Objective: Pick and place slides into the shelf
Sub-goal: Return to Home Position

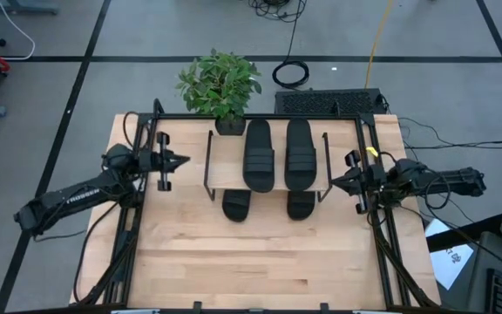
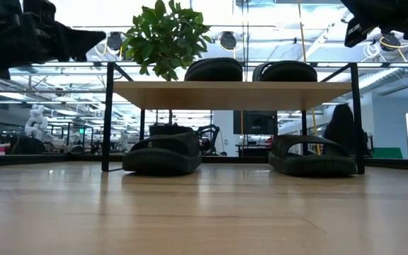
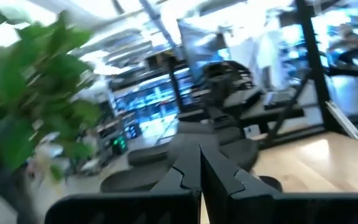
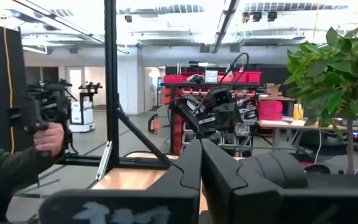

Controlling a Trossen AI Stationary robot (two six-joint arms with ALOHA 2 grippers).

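The shelf (image 1: 268, 177) stands mid-table, its light top board (image 2: 232, 94) on thin black legs. Two black slides (image 1: 259, 155) (image 1: 299, 155) lie side by side on the board. Two more rest on the table under it, their ends sticking out toward the near edge (image 1: 236, 204) (image 1: 301, 205); the low view shows them as well (image 2: 163, 154) (image 2: 312, 157). My left gripper (image 1: 181, 160) hovers shut to the left of the shelf, above board height. My right gripper (image 1: 334, 181) hovers shut at the shelf's right side. Both wrist views show closed fingers (image 3: 201, 168) (image 4: 201, 163).
A potted plant (image 1: 220, 87) stands at the shelf's far left corner. Black frame rails (image 1: 260, 116) run round the table. A dark device (image 1: 329, 103) sits beyond the far edge. A person's hand with a hand-held device (image 4: 42, 134) shows in the room. Bare tabletop (image 1: 260, 262) lies toward the near edge.
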